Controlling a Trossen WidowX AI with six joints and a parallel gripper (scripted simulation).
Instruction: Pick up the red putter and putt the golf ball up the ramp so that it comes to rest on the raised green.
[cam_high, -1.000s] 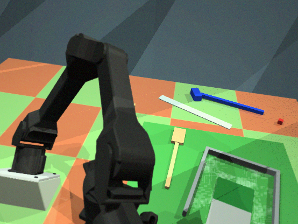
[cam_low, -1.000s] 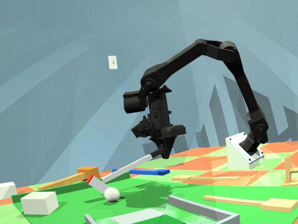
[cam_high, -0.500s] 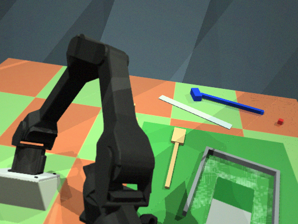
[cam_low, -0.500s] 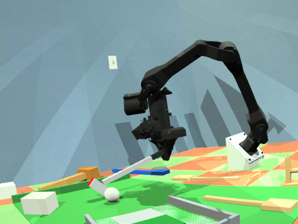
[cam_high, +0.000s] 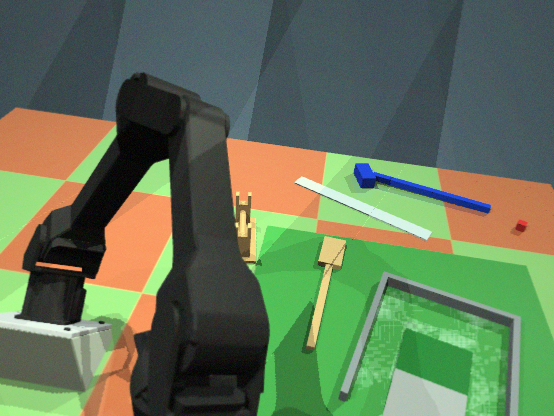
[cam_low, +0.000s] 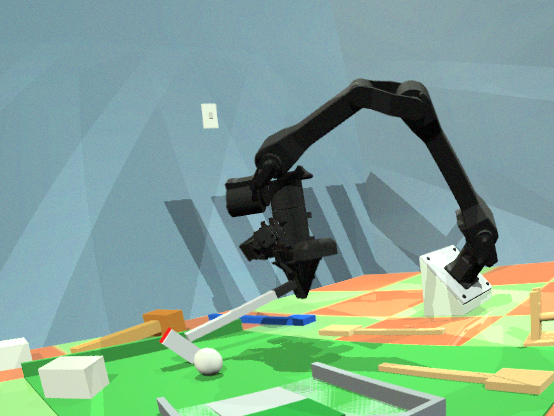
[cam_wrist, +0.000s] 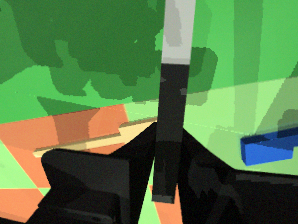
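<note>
My gripper (cam_low: 301, 290) (cam_wrist: 165, 128) is shut on the dark grip of the red putter (cam_low: 230, 315) (cam_wrist: 177, 30). The putter's pale shaft slants down to the left. Its grey head, with a red edge (cam_low: 165, 336), rests low on the green mat (cam_low: 350, 357), right beside the white golf ball (cam_low: 208, 361) and about touching it. The raised green with its grey wall (cam_high: 367, 325) (cam_low: 370, 382) and pale ramp (cam_high: 425, 395) (cam_low: 250, 400) lies in front of the ball. In the top view the arm hides the gripper, the putter and the ball.
A blue putter (cam_high: 425, 190) (cam_low: 275, 319) (cam_wrist: 265, 147), a white strip (cam_high: 365, 207), a wooden mallet (cam_high: 325, 290) (cam_low: 500, 380), a wooden stand (cam_high: 245, 230) (cam_low: 537, 315) and a small red cube (cam_high: 521, 225) lie around. A brown mallet (cam_low: 125, 335) and two white blocks (cam_low: 72, 375) (cam_low: 12, 352) sit left of the ball.
</note>
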